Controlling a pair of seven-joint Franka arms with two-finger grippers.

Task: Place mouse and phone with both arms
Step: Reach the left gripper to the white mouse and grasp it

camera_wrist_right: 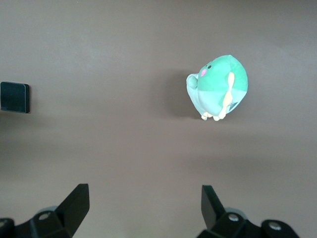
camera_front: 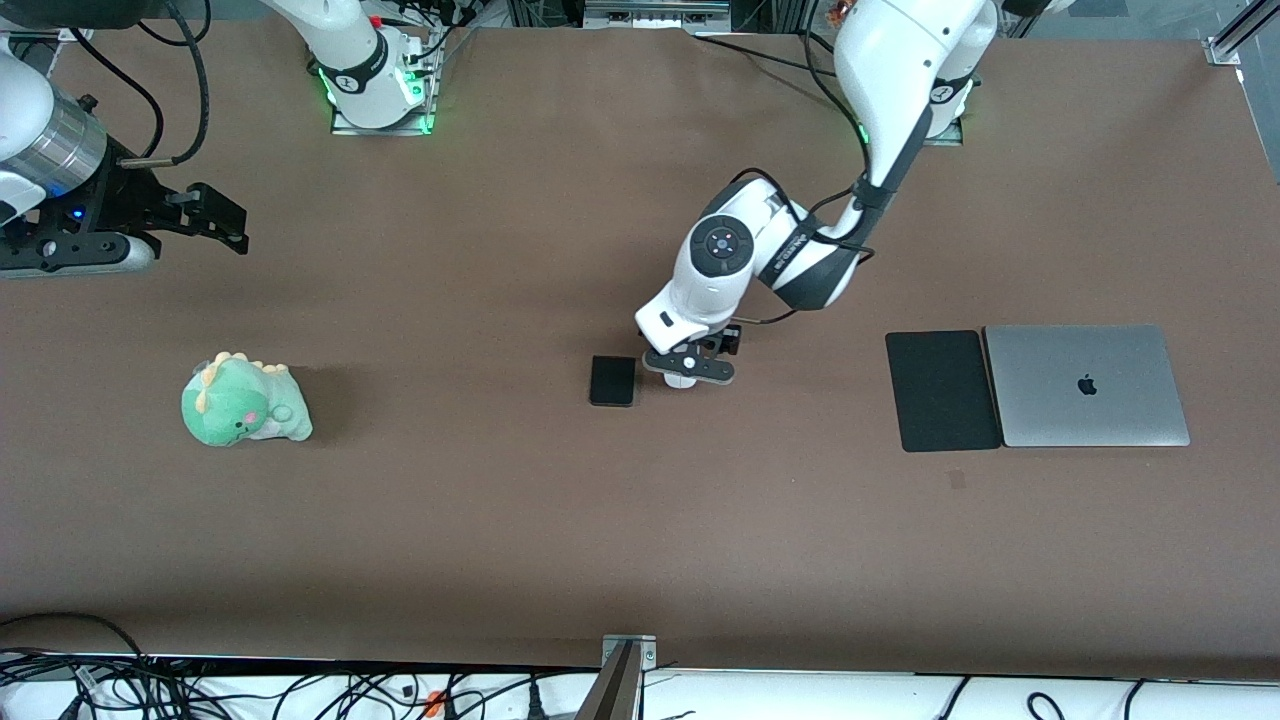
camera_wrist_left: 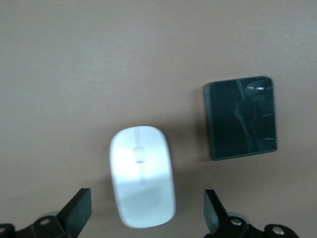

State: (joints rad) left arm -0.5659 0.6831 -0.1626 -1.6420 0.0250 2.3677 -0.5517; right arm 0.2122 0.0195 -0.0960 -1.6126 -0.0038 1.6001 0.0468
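Left gripper [camera_front: 688,366] is low over the mouse [camera_wrist_left: 142,176] near table centre, fingers [camera_wrist_left: 79,208] spread wide w/ the mouse between them, not touching yet. Mouse lies flat on the table [camera_front: 500,520]; the phone [camera_front: 612,381] lies just beside it, toward the right arm's end, apart from it. Right gripper [camera_front: 215,218] waits up in the air over bare table at its own end, fingers [camera_wrist_right: 77,203] apart and holding nothing, w/ the green plush dino [camera_front: 245,402] below & nearer the front camera. Black mouse pad [camera_front: 942,391] & closed laptop [camera_front: 1087,385] sit side by side toward the left arm's end, well apart from mouse & phone. Risks, as I judge them: the mouse is smooth & rounded, so an off-centre or shallow squeeze could make it squirt out or twist; the phone is close enough that a finger coming down wide could nudge it; the phone is thin & flat, so probably hard for the right arm to get under. Hidden: in front view the mouse is almost fully covered by the left gripper, only a white sliver shows; in left wrist view the fingertips are seen from above, so how low they are vs. the table is unclear.
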